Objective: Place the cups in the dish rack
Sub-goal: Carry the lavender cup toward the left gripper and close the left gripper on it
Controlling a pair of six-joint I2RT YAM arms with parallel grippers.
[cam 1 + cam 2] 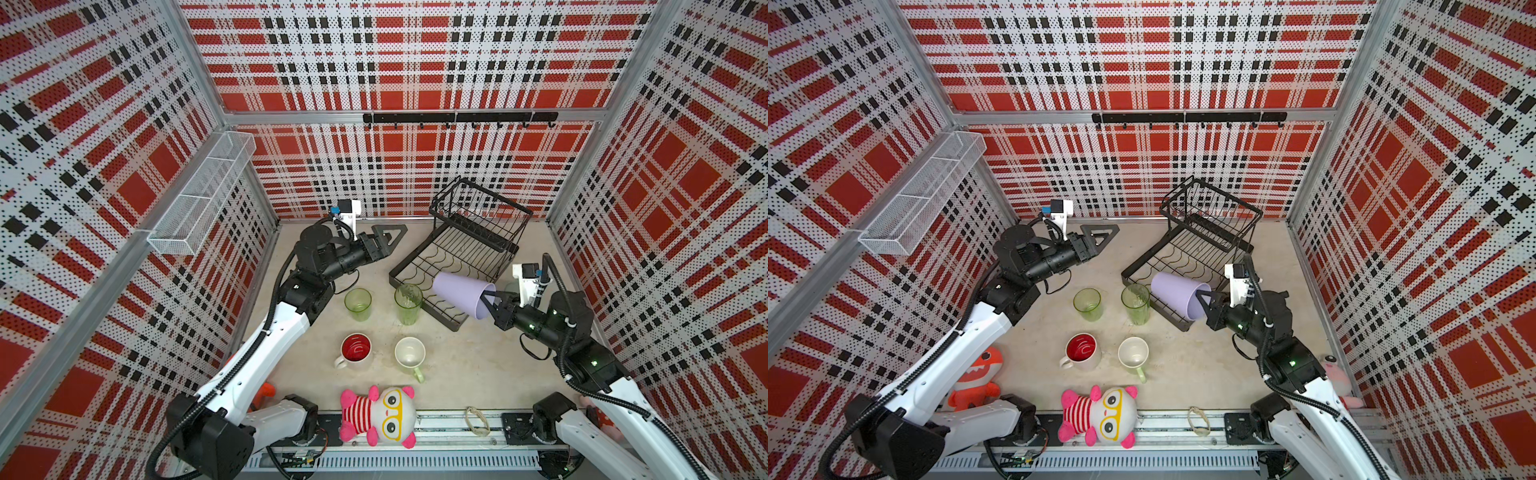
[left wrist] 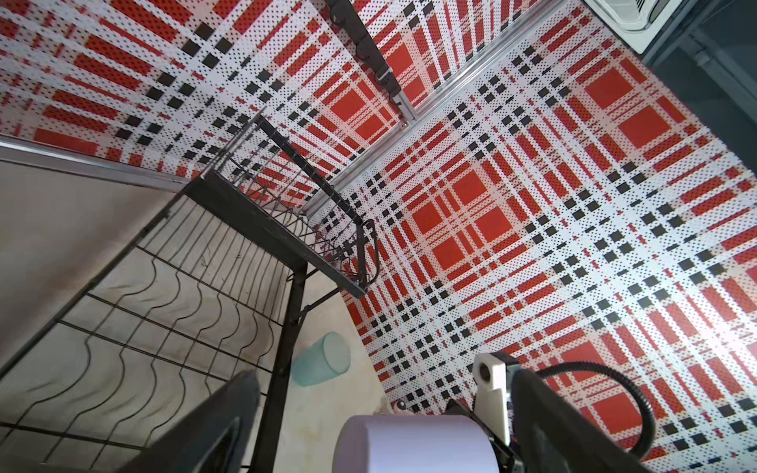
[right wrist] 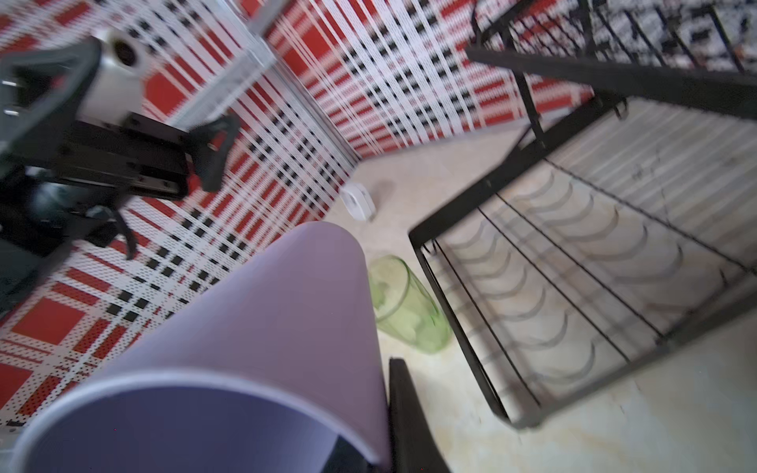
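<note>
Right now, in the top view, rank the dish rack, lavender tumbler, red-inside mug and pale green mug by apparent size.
1. dish rack
2. lavender tumbler
3. red-inside mug and pale green mug: they look about alike, so I won't rank them.

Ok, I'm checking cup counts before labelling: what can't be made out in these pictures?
Small teal cup: in both top views, almost wholly behind the right wrist camera.
Right gripper: shut on the lavender tumbler rim; inner finger hidden inside.
Tumbler versus dish rack: touching or above, top views cannot tell.
Right wrist view: motion-blurred.
</note>
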